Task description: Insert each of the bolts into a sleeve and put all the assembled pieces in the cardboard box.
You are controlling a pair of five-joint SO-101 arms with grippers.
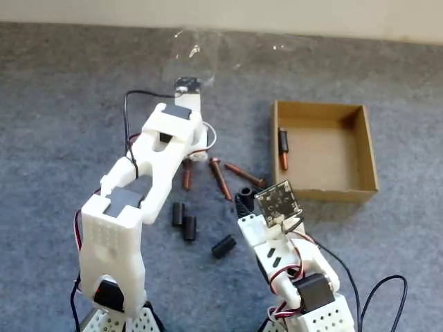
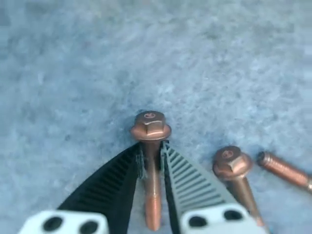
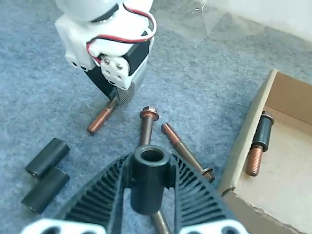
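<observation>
High view shows the grey, carpet-covered worktop with both arms over it. The cardboard box stands open at the right side. One assembled piece, a bolt pushed in a sleeve, lies inside it near the wall on the side of the loose bolts. A clear plastic bag lies at the far edge. The left hand is clamped on a copper bolt, just under its hexagonal head. The right hand is closed around a black sleeve, whose open end faces the wrist camera. Between the hands two loose bolts lie on the worktop, the threaded tip of one near the head of the other. Three loose sleeves lie nearer to the arm bases, two just beside each other and one apart
</observation>
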